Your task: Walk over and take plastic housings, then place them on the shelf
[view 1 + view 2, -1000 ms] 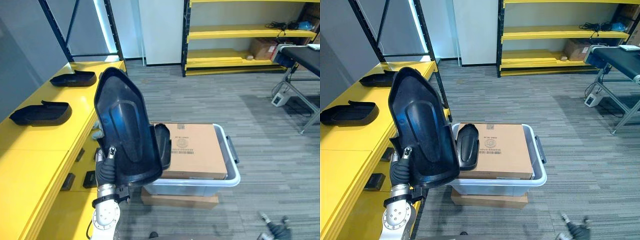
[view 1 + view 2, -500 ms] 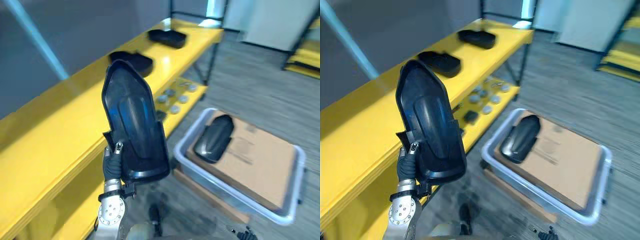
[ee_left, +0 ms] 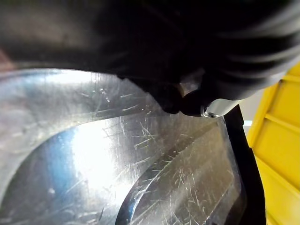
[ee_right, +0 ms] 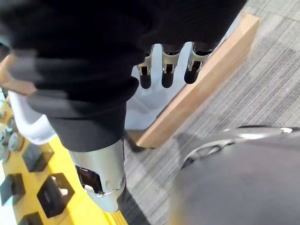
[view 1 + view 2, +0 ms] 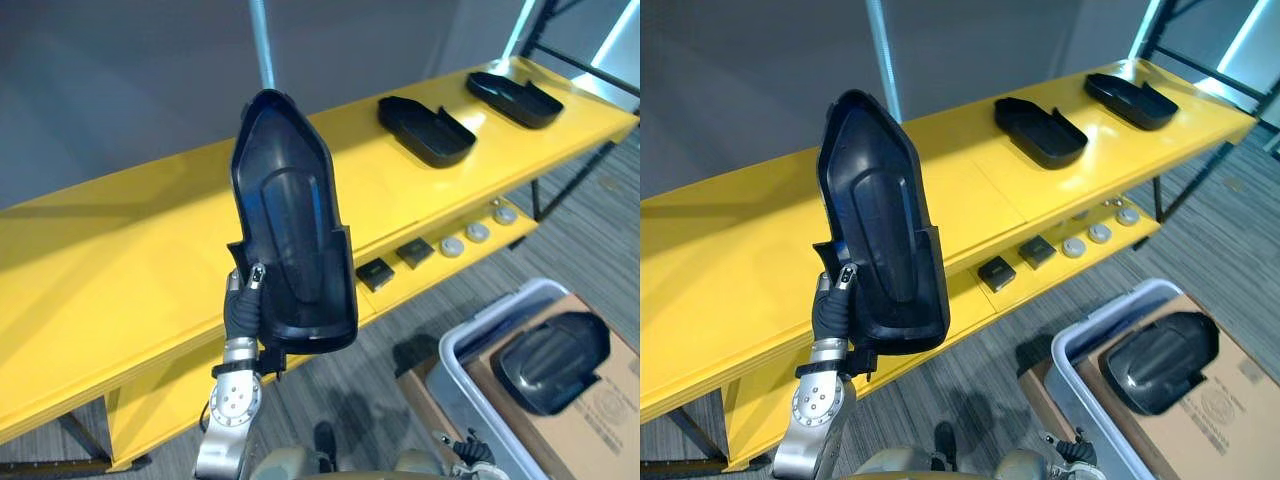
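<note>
So the left hand [image 5: 243, 308] has its fingers wrapped round the left side edge of a big black plastic housing [image 5: 290, 250]. It's holding it upright, hollow side facing the camera, in front of the yellow shelf [image 5: 120, 270] and over its front edge. The shelf top under the housing is bare. Two more housings [image 5: 425, 130] are lying open side up further along the top, well apart from the held one.

On the shelf's lower tier there are a couple of small black blocks [image 5: 375, 273] and a row of round silver pieces [image 5: 478, 232]. On the floor just off the shelf sits a grey bin [image 5: 492, 316] with a cardboard box [image 5: 600, 410] in it, and a fourth housing [image 5: 550, 360] lies on the box. The box has a printed label [image 5: 1218, 402], too small to read.

The right hand [image 4: 167, 69] hangs low by the bin, fingers loose and holding nothing.
</note>
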